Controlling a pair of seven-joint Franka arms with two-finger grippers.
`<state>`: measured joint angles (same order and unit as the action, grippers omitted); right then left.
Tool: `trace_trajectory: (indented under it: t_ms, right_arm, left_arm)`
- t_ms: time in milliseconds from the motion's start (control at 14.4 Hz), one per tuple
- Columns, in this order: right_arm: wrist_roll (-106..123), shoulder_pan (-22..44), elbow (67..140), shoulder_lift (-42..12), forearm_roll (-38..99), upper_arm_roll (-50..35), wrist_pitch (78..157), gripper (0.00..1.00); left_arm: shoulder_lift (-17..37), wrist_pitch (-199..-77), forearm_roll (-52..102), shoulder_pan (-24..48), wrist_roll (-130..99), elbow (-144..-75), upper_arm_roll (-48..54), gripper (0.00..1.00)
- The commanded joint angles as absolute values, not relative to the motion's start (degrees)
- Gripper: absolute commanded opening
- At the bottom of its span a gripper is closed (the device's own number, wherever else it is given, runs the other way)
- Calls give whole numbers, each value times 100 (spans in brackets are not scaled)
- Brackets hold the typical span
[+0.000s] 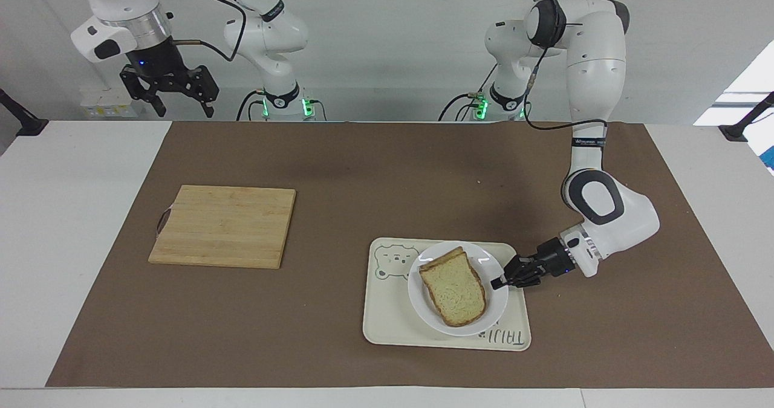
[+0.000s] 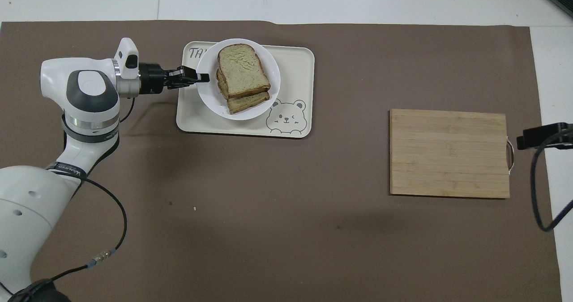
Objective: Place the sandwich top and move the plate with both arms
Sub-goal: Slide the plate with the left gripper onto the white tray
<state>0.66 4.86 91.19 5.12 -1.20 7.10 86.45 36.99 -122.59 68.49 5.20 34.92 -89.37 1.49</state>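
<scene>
The sandwich top (image 1: 453, 287) (image 2: 243, 70) is a plain tan slice with brown crust. It lies on a like slice on the small white plate (image 1: 423, 302) (image 2: 210, 103). The plate is on the cream bear tray (image 1: 393, 326) (image 2: 291, 69). My left gripper (image 1: 497, 283) (image 2: 202, 77) is low beside the plate and shut on its rim at the left arm's end. My right gripper (image 1: 175, 100) hangs open and empty, high over the table edge at the right arm's end. In the overhead view only a black part of it (image 2: 544, 135) shows.
A bamboo cutting board (image 1: 224, 225) (image 2: 449, 153) lies on the brown mat (image 1: 338, 172) toward the right arm's end. White table (image 1: 60, 214) borders the mat.
</scene>
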Motion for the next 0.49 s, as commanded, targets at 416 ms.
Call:
trace_trajectory:
  t_ms: [416]
  right_arm:
    - [176,448,9141,536,-123,686,8613,100]
  left_arm:
    - [3762,-12595,6610,835,3331,-8824,114,0]
